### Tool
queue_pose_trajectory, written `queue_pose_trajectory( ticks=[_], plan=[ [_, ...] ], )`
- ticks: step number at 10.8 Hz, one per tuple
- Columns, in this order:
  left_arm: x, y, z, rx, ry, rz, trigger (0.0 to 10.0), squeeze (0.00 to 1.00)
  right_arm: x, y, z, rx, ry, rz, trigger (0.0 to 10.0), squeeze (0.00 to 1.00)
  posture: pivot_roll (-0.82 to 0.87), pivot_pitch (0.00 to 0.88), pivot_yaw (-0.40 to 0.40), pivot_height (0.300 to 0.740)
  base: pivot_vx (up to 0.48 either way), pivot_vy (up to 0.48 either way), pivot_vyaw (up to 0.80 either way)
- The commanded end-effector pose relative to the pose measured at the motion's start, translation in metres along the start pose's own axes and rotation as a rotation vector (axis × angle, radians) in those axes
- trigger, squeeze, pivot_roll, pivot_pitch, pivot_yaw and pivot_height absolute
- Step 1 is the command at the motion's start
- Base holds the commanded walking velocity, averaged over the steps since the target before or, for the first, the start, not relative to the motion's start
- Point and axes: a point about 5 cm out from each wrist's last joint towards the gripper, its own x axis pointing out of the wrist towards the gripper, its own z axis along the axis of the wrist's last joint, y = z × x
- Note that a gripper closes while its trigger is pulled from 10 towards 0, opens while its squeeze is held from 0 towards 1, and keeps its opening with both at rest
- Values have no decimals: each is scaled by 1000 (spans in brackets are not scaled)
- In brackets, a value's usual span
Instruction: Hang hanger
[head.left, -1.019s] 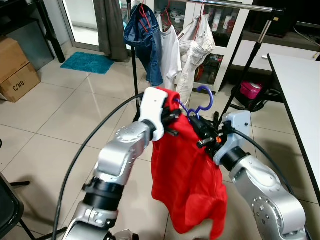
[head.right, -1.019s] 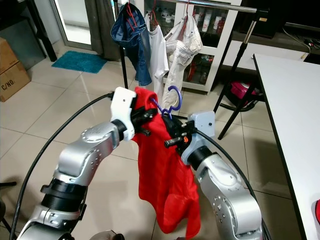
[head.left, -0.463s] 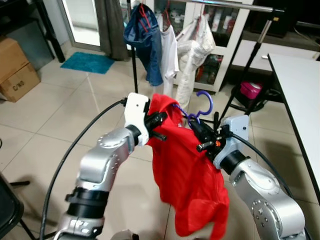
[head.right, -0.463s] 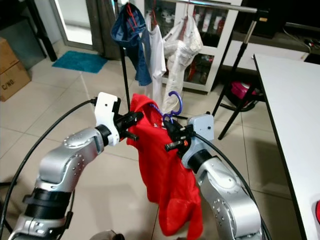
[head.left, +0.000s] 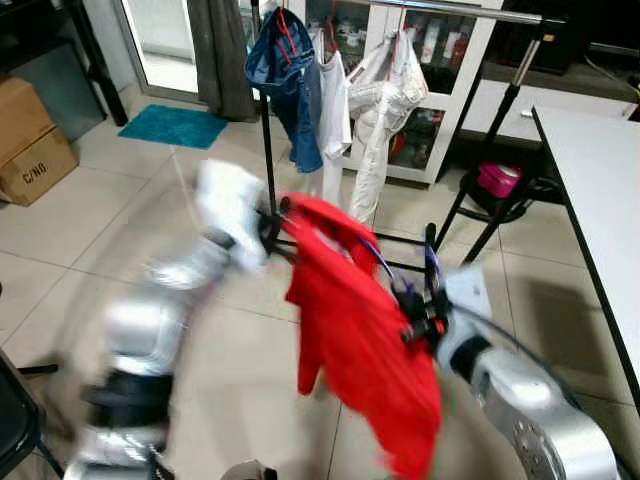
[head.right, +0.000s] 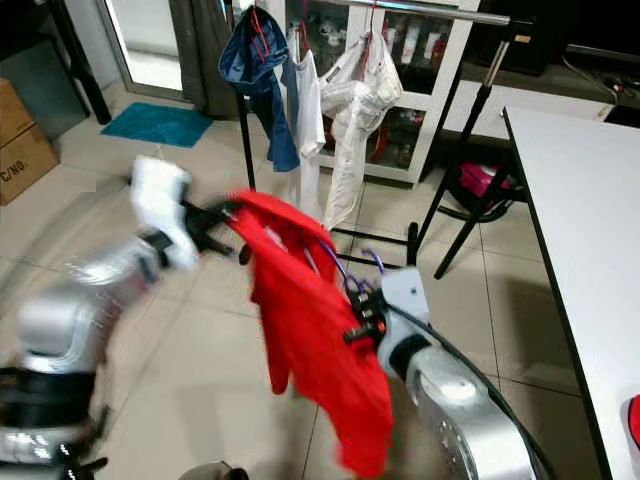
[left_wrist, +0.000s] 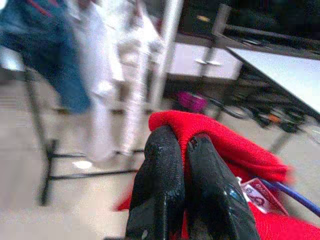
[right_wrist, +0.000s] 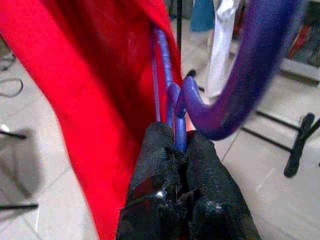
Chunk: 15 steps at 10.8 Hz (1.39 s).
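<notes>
— Where's the hanger?

— Right hand is pinching its stiff neck; left hand is gripping the floppy red shirt (light, swingy), short of the rail.

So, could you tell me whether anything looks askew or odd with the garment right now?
Yes: the red garment hangs lopsided, stretched diagonally between the left end effector, pinching its upper corner, and the lower right end effector, clamped on the purple hanger. It is not on the rack rail.
</notes>
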Motion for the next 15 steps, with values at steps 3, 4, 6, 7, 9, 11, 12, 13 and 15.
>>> queue_pose_trajectory(
  ticks=[3, 4, 6, 7, 9, 11, 12, 13, 15],
  plan=[
    [-9, 58, 28, 114, -117, 435, 0, 0, -15, -12, -3, -6, 3, 17, 0, 0, -48, 22, 4, 740, 0, 0, 0],
    [-10, 64, 29, 110, -122, 479, 0, 0, -17, -10, -2, -3, -11, 48, 0, 0, -51, 21, 4, 740, 0, 0, 0],
    [-14, 97, 30, 128, -157, 692, 0, 0, -29, 8, 2, -29, -38, 271, 0, 0, -51, 19, 1, 740, 0, 0, 0],
    [-7, 92, 32, 183, -155, 630, 0, 0, -29, 7, 3, -40, -34, 262, 0, 0, -51, 19, 1, 740, 0, 0, 0],
    [17, 55, 23, 338, -90, 360, 0, 0, -19, -1, 19, -72, -47, 164, 0, 0, -57, 20, 4, 740, 0, 0, 0],
    [41, -4, 16, 517, -84, 66, 0, 0, 3, -4, 36, -280, 55, 107, 0, 0, -55, 23, 9, 740, 0, 0, 0],
    [46, -17, 14, 551, -82, -2, 0, 0, 9, -2, 37, -333, 103, 125, 0, 0, -54, 28, 10, 740, 0, 0, 0],
    [52, -32, 11, 618, -74, -81, 0, 0, 17, 1, 34, -423, 195, 168, 0, 0, -54, 28, 10, 740, 0, 0, 0],
    [55, -21, 6, 696, -11, -35, 0, 0, 18, 4, 34, -416, 218, 200, 0, 0, -49, 23, 0, 740, 0, 0, 0]
  ],
)
